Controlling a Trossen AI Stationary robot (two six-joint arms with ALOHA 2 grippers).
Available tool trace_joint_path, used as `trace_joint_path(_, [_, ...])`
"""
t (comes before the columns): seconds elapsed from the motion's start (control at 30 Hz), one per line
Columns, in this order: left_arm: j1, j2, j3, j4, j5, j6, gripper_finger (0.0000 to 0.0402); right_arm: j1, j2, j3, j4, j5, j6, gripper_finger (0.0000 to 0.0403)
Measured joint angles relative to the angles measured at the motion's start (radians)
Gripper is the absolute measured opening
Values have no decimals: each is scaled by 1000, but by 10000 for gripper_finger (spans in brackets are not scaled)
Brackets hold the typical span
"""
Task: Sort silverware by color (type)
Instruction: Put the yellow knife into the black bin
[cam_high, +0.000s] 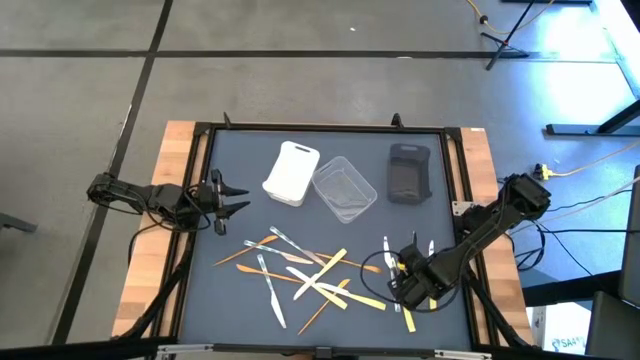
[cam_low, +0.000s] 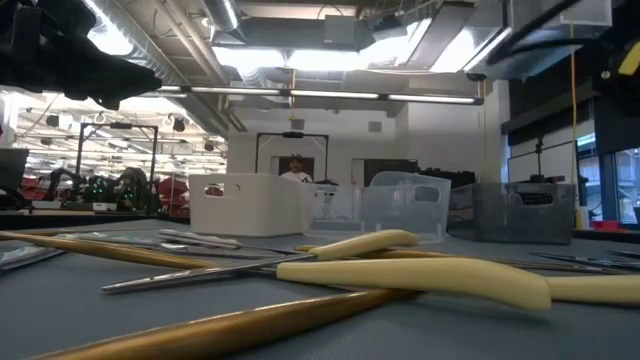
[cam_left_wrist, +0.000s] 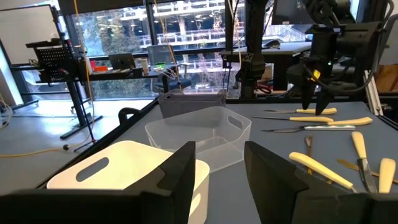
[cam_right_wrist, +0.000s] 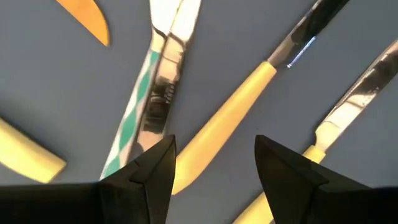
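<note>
Looking down on a dark grey table (cam_high: 230, 290), I see three tubs in a row at its far side: white tub (cam_high: 291, 173), clear tub (cam_high: 344, 188), dark grey tub (cam_high: 408, 173). Nearer lies the silverware (cam_high: 310, 275), scattered and crossing, all unsorted. My right pincer (cam_right_wrist: 214, 165) hangs low over a yellow-handled knife (cam_right_wrist: 233, 109), fingers half open, empty. My left pincer (cam_high: 232, 198) waits at the left edge, partly open, empty. These pieces look light, thin, stiff and slick; I judge the handle's middle the best hold. I can read no writing or labels anywhere but on a white box off the table
</note>
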Motion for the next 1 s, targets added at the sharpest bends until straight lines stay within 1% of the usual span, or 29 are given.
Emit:
trace_joint_path(0.27, [0,0,0,0,0,0,132,0,2,-40,53,-6,0,204])
trace_joint_path(0.5, [0,0,0,0,0,0,132,0,2,-94,136,-6,0,204])
trace_joint_path(0.7, [0,0,0,0,0,0,132,0,2,-119,153,-9,0,202])
trace_joint_path(0.8, [0,0,0,0,0,0,132,0,-1,-133,173,-18,0,190])
trace_joint_path(1.0, [0,0,0,0,0,-1,132,0,-3,-140,184,-21,0,142])
